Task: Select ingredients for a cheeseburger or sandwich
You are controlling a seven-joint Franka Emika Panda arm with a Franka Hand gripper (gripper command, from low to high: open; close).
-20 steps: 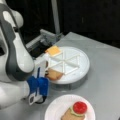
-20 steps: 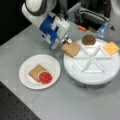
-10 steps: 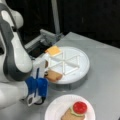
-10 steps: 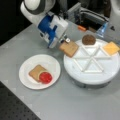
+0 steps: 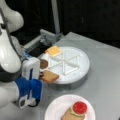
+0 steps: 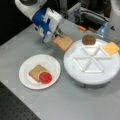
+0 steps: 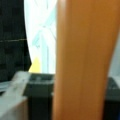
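My gripper (image 6: 58,33) is shut on a tan-brown bread square (image 6: 63,42), held just off the rim of the white divided tray (image 6: 75,75). Seen from the opposite side, the bread square (image 5: 49,76) hangs beside the blue-and-white gripper (image 5: 40,75). The bread square (image 7: 85,60) fills most of the wrist view. On the tray lie a yellow cheese square (image 6: 111,48) and a dark-brown patty (image 6: 88,39). The sandwich (image 6: 40,74) rests on a white paper plate (image 6: 52,65): bread, a little green lettuce (image 5: 73,113) and a red tomato disc (image 5: 80,107).
The grey table (image 6: 75,102) ends at a black mat (image 6: 15,110) at a front view's bottom left. A metal frame (image 5: 45,37) with an upright pole (image 5: 55,17) stands behind the tray. A small orange piece (image 6: 81,28) lies near it.
The gripper has lifted the bread square a little and shifted it sideways, still by the tray's edge. Everything on the tray and plate stays put.
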